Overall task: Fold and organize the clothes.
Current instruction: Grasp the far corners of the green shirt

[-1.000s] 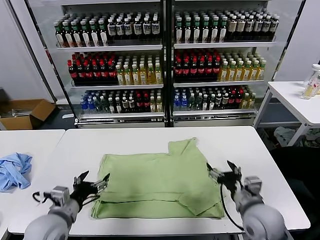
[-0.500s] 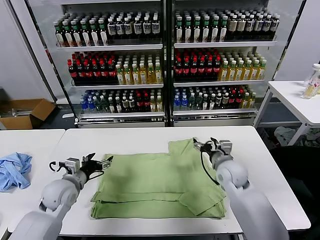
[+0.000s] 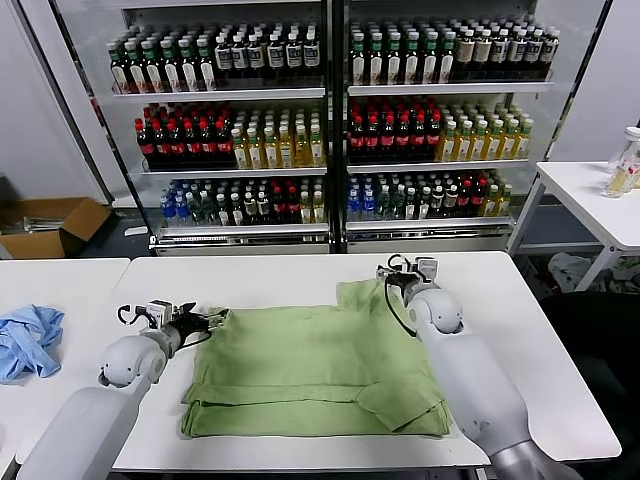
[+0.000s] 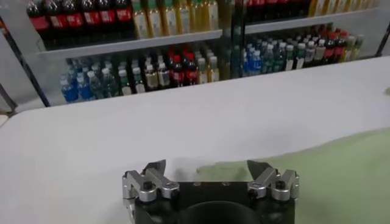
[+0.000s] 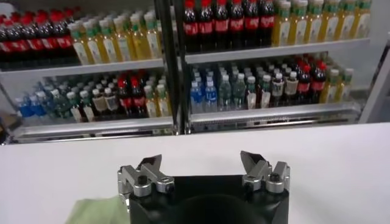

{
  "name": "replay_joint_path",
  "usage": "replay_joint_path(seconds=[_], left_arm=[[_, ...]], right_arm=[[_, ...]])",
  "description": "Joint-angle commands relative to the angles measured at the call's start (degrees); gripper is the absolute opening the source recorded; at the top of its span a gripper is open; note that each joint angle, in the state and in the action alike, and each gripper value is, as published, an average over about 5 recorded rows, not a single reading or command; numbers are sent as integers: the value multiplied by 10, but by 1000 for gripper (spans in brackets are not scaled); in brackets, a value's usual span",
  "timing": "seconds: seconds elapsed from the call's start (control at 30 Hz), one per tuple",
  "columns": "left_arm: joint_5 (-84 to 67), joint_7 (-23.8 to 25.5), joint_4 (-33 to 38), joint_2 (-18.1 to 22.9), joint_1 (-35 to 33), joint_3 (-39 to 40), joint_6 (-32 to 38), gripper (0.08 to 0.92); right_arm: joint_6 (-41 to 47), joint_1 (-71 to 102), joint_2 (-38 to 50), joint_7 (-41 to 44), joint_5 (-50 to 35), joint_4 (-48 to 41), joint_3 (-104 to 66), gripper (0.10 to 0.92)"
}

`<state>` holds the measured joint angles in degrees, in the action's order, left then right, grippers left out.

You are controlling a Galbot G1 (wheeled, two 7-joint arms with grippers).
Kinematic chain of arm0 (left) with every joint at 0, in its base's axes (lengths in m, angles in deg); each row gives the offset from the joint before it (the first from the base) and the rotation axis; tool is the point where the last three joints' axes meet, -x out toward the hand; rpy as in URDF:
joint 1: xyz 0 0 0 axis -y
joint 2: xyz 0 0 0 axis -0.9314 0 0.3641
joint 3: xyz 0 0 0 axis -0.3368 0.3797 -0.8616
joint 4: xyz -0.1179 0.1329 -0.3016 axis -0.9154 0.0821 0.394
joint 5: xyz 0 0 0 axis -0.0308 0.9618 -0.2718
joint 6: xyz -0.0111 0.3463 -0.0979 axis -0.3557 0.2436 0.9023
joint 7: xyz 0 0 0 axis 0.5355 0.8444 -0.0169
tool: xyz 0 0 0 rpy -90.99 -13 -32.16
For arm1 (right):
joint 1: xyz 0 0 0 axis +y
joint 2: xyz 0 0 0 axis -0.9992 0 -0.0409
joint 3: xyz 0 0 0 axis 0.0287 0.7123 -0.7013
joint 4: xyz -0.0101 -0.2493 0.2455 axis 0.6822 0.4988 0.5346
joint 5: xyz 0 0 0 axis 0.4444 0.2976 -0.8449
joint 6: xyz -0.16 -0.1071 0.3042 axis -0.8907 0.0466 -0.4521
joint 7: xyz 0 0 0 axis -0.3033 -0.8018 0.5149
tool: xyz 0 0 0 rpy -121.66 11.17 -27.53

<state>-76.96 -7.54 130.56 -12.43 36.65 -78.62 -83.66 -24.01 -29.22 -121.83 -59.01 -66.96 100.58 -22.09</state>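
Note:
The light green shirt [image 3: 310, 365] lies partly folded on the white table [image 3: 290, 275], with one sleeve sticking out at its far right corner. My left gripper [image 3: 208, 323] is open and empty at the shirt's far left corner; in the left wrist view [image 4: 207, 165] the green fabric [image 4: 341, 176] lies just past its jaws. My right gripper [image 3: 391, 280] is open and empty at the far edge of the sleeve; in the right wrist view [image 5: 202, 159] a bit of green cloth [image 5: 91, 212] shows beside it. The buttons and printed patch are hidden.
A light blue cloth [image 3: 25, 340] lies on the neighbouring table at the left. Drink coolers full of bottles [image 3: 330, 110] stand behind the table. A cardboard box [image 3: 50, 225] is on the floor at far left. Another white table [image 3: 590, 195] stands at far right.
Both arms have reached forward from the shirt's near side edges to its far corners. The shirt has not moved.

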Motion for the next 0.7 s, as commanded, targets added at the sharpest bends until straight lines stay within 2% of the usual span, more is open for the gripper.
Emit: replay_joint_path(seconds=[0.03, 0.37, 0.53, 0.7], left_arm=[[10, 15, -62, 0, 30, 13, 2, 823], [8, 21, -32, -4, 6, 1, 2, 823], [5, 24, -11, 0, -10, -4, 3, 803], [0, 32, -1, 4, -30, -12, 9, 672]], right_arm=[[-12, -27, -25, 7, 14, -80, 7, 823], [-14, -28, -39, 6, 19, -90, 8, 801], [-16, -23, -37, 14, 19, -86, 7, 672], [-17, -15, -37, 17, 19, -76, 7, 524]])
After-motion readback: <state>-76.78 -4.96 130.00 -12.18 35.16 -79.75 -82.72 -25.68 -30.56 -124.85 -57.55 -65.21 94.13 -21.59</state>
